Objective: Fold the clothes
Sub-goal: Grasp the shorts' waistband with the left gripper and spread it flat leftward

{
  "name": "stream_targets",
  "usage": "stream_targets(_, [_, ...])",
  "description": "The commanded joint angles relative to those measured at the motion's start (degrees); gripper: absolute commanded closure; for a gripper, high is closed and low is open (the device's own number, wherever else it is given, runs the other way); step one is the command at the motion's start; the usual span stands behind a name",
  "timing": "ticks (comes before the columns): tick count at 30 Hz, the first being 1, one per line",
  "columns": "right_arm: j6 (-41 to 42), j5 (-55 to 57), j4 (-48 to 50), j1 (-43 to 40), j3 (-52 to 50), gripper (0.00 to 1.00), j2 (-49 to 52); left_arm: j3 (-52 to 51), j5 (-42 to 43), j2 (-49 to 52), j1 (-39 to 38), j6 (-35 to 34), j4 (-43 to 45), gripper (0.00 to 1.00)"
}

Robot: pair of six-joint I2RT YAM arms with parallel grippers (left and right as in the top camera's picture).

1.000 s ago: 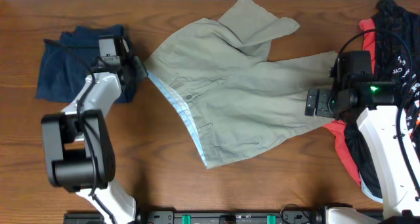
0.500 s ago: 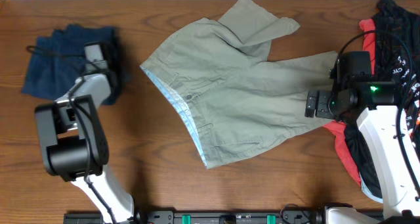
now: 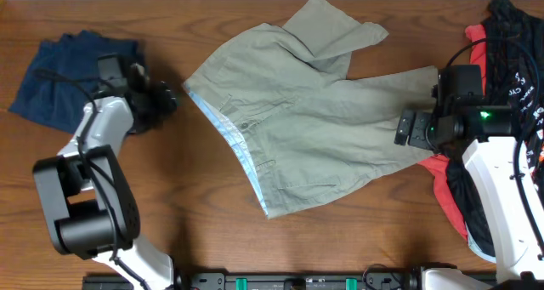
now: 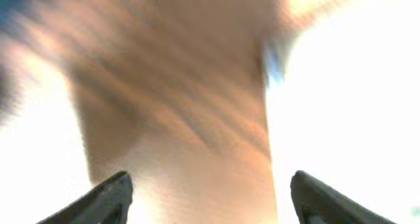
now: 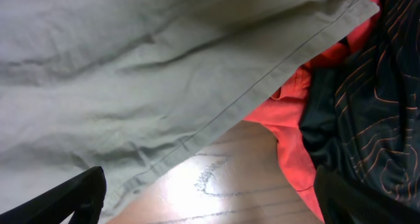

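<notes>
Noting navy garment (image 3: 51, 94) shoved leftward; shorts (image 3: 297, 128) unmoved, unfolded, folding not begun. Left gripper (image 4: 210, 191) spread wide, empty; right gripper (image 5: 209, 184) parted over hem (image 5: 262, 86), holding nothing.

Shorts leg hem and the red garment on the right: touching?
Touching. Right wrist view: the hem of the shorts lies over the edge of the red garment, with no gap showing between them.
</notes>
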Motion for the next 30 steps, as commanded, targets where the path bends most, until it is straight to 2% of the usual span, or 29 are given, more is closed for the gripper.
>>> stream_targets(1, [1.95, 0.55, 0.15, -1.70, 0.85, 0.01, 0.13, 0.42, 6.64, -0.09, -3.76, -1.99, -6.86, 0.17])
stream_targets(4, [1.92, 0.57, 0.09, -2.01, 0.83, 0.01, 0.13, -0.31, 6.64, -0.09, -8.79, -1.99, -14.93, 0.14])
stream_targets(8, [1.92, 0.55, 0.07, -1.99, 0.83, 0.01, 0.13, -2.78, 6.64, -0.09, -16.41, -3.80, -17.90, 0.13])
stream_targets(11, [1.90, 0.55, -0.20, -1.99, 0.83, 0.01, 0.13, -5.03, 6.64, -0.09, -21.86, -6.16, -17.31, 0.13])
stream_targets(17, [1.90, 0.55, -1.49, -1.99, 0.83, 0.01, 0.13, -9.57, 6.60, 0.61, -32.00, -12.09, -10.43, 0.14])
stream_targets(19, [1.90, 0.57, -1.66, -1.99, 0.81, 0.01, 0.13, -10.75, 6.49, 1.03, -34.27, -12.87, -8.11, 0.27])
stream_targets(20, [1.90, 0.57, -1.70, -1.99, 0.81, 0.01, 0.13, -11.30, 5.95, 1.09, -35.10, -13.64, -7.30, 0.37])
stream_targets(23, [1.86, 0.76, -1.92, -1.99, 0.81, 0.01, 0.13, -11.56, 1.14, 1.07, -35.80, -13.75, -7.63, 0.89])
stream_targets(24, [1.68, 0.76, -2.05, -1.99, 0.79, 0.01, 0.13, -11.56, -1.14, 0.98, -35.39, -13.73, -8.22, 0.94])
stream_targets(30, [1.70, 0.79, -2.71, -1.99, 0.79, 0.01, 0.13, -6.21, -19.82, 0.85, -26.10, -11.06, -15.56, 0.94])
